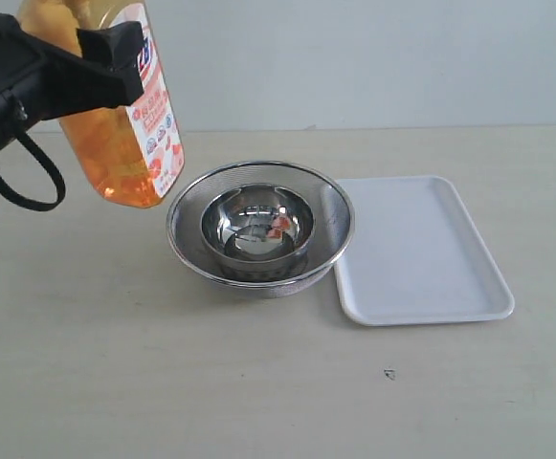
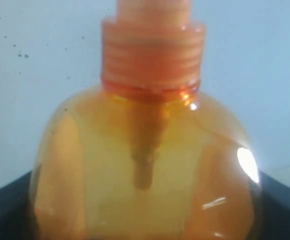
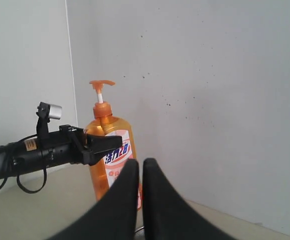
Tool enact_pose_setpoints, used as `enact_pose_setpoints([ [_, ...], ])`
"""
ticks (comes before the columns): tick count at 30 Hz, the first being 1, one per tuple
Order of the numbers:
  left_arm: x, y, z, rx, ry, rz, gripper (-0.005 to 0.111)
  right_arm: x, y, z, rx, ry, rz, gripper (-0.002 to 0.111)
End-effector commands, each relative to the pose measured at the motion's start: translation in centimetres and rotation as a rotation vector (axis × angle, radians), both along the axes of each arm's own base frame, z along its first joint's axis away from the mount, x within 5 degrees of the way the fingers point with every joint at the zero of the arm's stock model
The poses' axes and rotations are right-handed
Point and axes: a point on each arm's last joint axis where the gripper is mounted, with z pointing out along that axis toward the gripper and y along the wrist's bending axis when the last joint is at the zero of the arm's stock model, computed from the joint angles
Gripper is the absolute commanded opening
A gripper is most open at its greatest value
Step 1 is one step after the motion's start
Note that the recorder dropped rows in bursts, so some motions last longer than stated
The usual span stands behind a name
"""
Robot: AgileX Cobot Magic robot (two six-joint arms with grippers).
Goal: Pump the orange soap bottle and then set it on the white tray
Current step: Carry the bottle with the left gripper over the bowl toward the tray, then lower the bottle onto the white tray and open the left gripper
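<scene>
1. We see the orange soap bottle (image 1: 115,153) raised clear of the worktop (image 1: 258,382), grasped by the left jaws.
2. The steel bowls (image 1: 189,247) sit near it; the white tray (image 1: 421,249) lies beyond them.
3. The right jaws are clenched, empty.

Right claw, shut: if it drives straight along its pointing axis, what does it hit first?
Most likely the pale wall, straight beyond the tips of the right claw in the wrist view. Depth unclear, so how far off I can't say.
</scene>
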Motion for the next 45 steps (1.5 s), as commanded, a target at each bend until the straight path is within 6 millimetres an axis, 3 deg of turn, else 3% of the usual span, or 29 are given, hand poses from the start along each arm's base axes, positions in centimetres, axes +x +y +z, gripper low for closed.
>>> enact_pose_setpoints([
  [1, 0.0, -0.9, 3.0, -0.072, -0.116, -0.084, 0.005, -0.1, -0.1, -0.1, 0.007, -0.001, -0.006, 0.001],
  [12, -0.2, -4.9, 8.4, -0.143, -0.210, -0.341, 0.005, -0.1, -0.1, -0.1, 0.007, -0.001, -0.006, 0.001],
  [16, 0.0, -8.0, 9.8, -0.150, -0.221, -0.417, 0.005, -0.1, -0.1, -0.1, 0.007, -0.001, -0.006, 0.001],
  [20, 0.7, -11.5, 9.6, -0.156, -0.210, -0.486, 0.005, -0.1, -0.1, -0.1, 0.007, -0.001, -0.006, 0.001],
  [25, 2.8, -15.9, 7.2, -0.160, -0.136, -0.527, 0.005, -0.2, 0.0, -0.1, 0.002, -0.002, 0.009, 0.001],
  [27, 4.3, -19.3, 4.4, -0.141, -0.092, -0.561, 0.005, -0.2, 0.1, -0.1, -0.001, -0.002, 0.020, 0.001],
  [32, 6.4, -23.5, 0.2, -0.118, -0.050, -0.596, 0.005, -0.2, 0.1, -0.1, -0.001, -0.002, 0.020, 0.001],
  [35, 7.4, -24.7, -2.9, -0.123, -0.048, -0.605, 0.005, -0.2, 0.1, -0.1, -0.001, -0.002, 0.020, 0.001],
  [42, 8.3, -25.1, -7.1, -0.060, -0.020, -0.573, 0.005, -0.2, 0.1, -0.1, -0.001, -0.002, 0.020, 0.001],
  [45, 8.7, -24.9, -7.9, -0.074, -0.002, -0.530, 0.005, -0.2, 0.1, -0.1, -0.001, -0.002, 0.020, 0.001],
])
